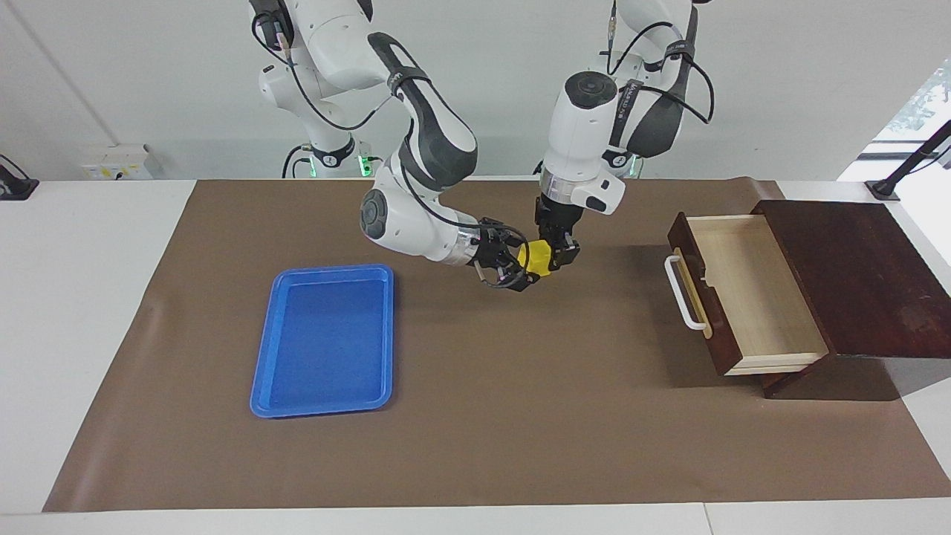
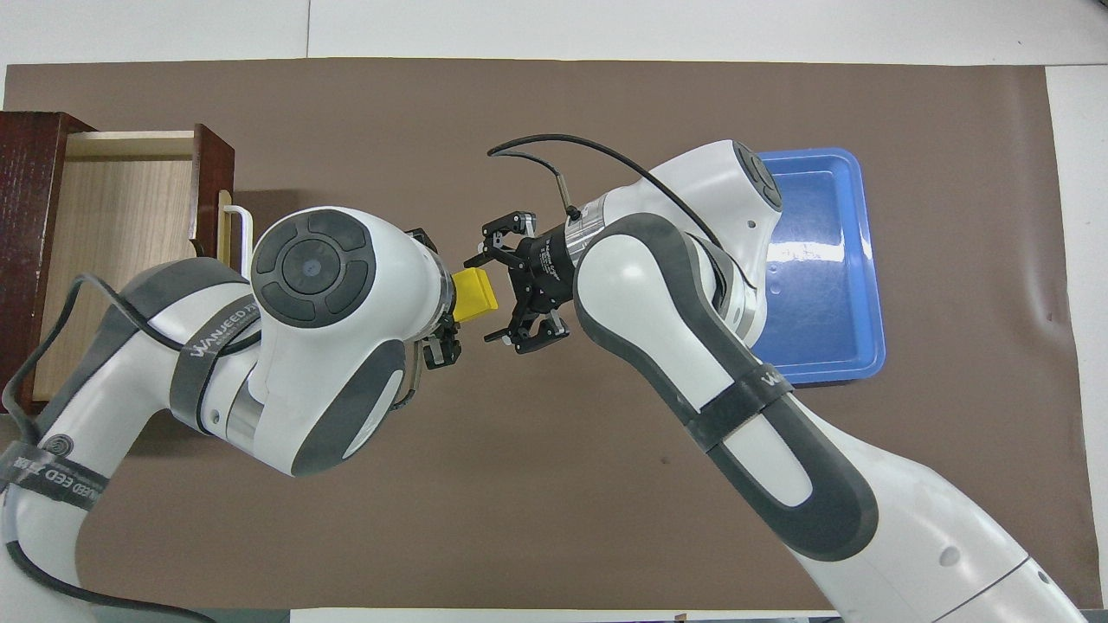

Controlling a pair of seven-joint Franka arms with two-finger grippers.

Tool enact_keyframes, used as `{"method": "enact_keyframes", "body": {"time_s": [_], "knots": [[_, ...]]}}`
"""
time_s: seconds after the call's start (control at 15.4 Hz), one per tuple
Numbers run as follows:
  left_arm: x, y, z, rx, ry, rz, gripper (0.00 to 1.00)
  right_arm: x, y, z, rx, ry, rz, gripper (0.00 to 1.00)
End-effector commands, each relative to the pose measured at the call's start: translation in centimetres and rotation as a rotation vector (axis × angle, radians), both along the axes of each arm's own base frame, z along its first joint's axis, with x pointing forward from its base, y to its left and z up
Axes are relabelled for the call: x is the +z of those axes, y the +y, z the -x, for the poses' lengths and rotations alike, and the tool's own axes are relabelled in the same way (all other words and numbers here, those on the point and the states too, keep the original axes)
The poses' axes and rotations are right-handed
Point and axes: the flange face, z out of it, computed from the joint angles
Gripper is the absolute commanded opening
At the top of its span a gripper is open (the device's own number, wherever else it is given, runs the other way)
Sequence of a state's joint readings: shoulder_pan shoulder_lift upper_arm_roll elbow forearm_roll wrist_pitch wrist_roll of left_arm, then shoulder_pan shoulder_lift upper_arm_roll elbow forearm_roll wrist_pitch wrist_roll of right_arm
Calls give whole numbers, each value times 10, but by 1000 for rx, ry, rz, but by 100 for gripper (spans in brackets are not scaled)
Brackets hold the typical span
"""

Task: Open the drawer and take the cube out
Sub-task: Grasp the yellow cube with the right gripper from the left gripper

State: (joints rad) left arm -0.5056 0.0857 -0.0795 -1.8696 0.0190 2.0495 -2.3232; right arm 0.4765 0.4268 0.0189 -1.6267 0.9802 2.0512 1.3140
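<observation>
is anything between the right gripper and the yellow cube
Nothing visible. The left gripper holds the cube up over the brown mat, and the right gripper is right at the cube's free side, its fingers either side of it.

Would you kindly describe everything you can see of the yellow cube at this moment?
The cube is small, solid and bright yellow, with smooth matte faces and crisp edges. It hangs in the air over the brown mat, slightly tilted, out of the open drawer. The left claw is shut on it from above, while the right claw brackets its free side with fingers spread.
</observation>
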Motion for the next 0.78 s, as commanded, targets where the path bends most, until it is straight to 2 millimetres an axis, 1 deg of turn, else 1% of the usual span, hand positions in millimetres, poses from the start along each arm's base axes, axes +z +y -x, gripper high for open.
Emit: {"method": "enact_keyframes", "body": {"time_s": [0.0, 0.06, 0.19, 0.45, 0.58, 0.71], "knots": [[1, -1, 2, 7, -21, -7, 0, 1, -1, 2, 1, -14, 17, 9], [1, -1, 2, 7, -21, -7, 0, 3, 4, 5, 7, -15, 15, 0], [1, -1, 2, 7, -21, -7, 0, 4, 6, 5, 6, -16, 16, 0], [1, -1, 2, 6, -21, -7, 0, 8, 1, 1, 5, -21, 9, 0], [0, -1, 2, 4, -20, -8, 0, 14, -2, -3, 2, -29, 3, 0], [0, 0, 1, 4, -20, -8, 0, 17, -4, -6, -3, -31, -1, 0]]}}
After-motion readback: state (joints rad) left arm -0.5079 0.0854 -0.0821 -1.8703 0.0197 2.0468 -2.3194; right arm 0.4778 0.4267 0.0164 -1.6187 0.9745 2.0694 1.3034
